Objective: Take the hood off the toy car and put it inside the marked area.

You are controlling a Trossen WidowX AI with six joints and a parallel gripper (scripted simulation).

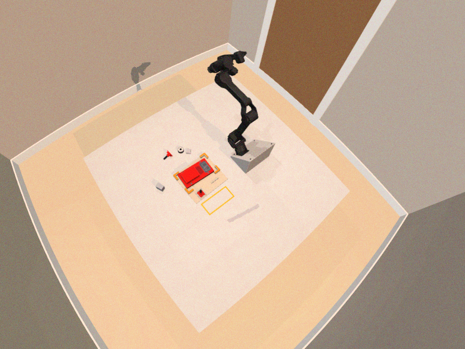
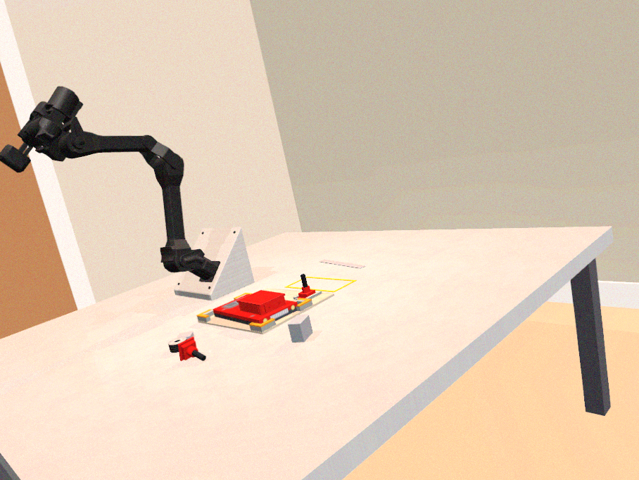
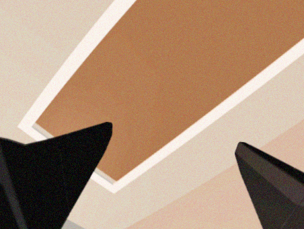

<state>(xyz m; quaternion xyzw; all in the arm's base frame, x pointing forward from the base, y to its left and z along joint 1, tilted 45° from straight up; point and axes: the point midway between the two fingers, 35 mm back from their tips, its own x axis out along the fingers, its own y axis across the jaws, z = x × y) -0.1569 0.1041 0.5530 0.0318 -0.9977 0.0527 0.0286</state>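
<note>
1. A flat beige base plate [image 2: 226,321] with orange corner brackets is seen on the table [image 2: 413,320], and the red toy car [image 2: 252,307] is held on it between those brackets.
2. A small red fixture with a black upright post [image 2: 305,287] is also carried on the plate, at the end nearest the marked area.
3. The marked area [image 1: 217,200] is shown as a yellow rectangular outline on the table, just beside the plate; nothing is seen inside it.
4. The arm [image 2: 167,180] is raised from its grey wedge mount [image 2: 226,263], bent at the elbow and stretched high and away from the car, towards the brown door [image 3: 175,84].
5. The gripper [image 3: 173,141] is pointed at the door and wall, well apart from every object on the table; its fingers are spread wide and nothing is held between them.
6. The hood [image 2: 260,300] is seen as a raised red block, seated on the car and untouched.
7. A darker grey panel [image 1: 205,165] is visible on the car in the top view, beside the red block.
8. A grey cube [image 2: 300,328], a red-and-black piece [image 2: 186,351] and a small grey ring [image 1: 181,150] are left loose on the table around the plate.
</note>
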